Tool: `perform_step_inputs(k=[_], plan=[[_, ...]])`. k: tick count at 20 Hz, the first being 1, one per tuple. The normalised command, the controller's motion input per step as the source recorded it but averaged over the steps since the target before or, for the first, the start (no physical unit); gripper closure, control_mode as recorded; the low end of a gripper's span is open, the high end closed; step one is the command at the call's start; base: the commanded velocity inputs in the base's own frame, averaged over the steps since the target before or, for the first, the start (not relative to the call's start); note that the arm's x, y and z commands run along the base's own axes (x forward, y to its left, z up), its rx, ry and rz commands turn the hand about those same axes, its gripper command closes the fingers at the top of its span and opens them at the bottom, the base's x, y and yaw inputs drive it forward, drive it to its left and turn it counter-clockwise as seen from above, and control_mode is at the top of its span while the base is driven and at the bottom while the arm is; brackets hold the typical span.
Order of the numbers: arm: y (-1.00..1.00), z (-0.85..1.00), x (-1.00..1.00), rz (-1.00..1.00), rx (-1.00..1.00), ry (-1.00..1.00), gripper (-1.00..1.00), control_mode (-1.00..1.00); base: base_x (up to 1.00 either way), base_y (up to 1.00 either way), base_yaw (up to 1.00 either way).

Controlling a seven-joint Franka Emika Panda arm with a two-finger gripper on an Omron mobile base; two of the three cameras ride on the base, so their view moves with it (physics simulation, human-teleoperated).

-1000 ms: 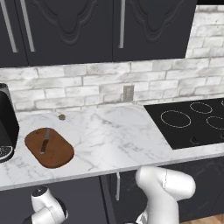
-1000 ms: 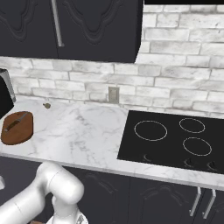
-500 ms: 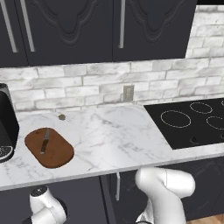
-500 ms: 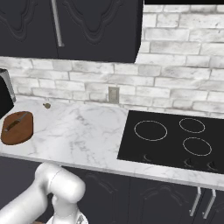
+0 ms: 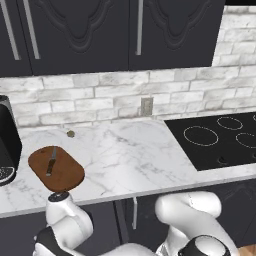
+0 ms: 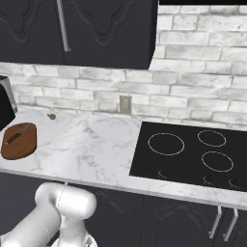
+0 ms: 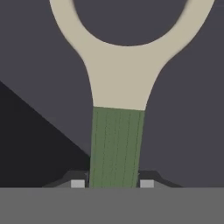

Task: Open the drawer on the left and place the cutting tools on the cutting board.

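Gripper (image 7: 112, 183) pinching peeler (image 7: 119, 94) handle low; could slip before reaching cutting board (image 5: 67, 175), knife (image 5: 51, 164) there.

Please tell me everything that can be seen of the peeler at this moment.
The peeler shows close up in the hand view. It has a cream, Y-shaped head whose two arms curve up and out around a round opening, and a straight green handle with fine lengthwise ridges; both look like matte plastic. A blade cannot be seen. The handle runs down between the two dark fingers of the gripper, which sit tight against its sides, so it seems to be held. Behind it are plain dark grey surfaces.
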Motion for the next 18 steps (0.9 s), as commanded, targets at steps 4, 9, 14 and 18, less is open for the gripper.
perform_step_inputs(k=[4, 9, 14, 18], plan=[[-0.68, 1.00, -0.18, 0.00, 0.08, 0.00, 1.00, -1.00, 0.00, 0.00, 0.00], [-0.57, 1.00, 0.07, -0.02, 0.04, 0.00, 1.00, -1.00, 0.00, 0.00, 0.00], [-0.45, 0.95, 0.58, -0.08, 0.00, 0.00, 1.00, -1.00, 0.00, 0.00, 0.00], [-0.34, 0.67, 0.89, -0.13, -0.01, 0.00, 1.00, -1.00, 0.00, 0.00, 0.00]])
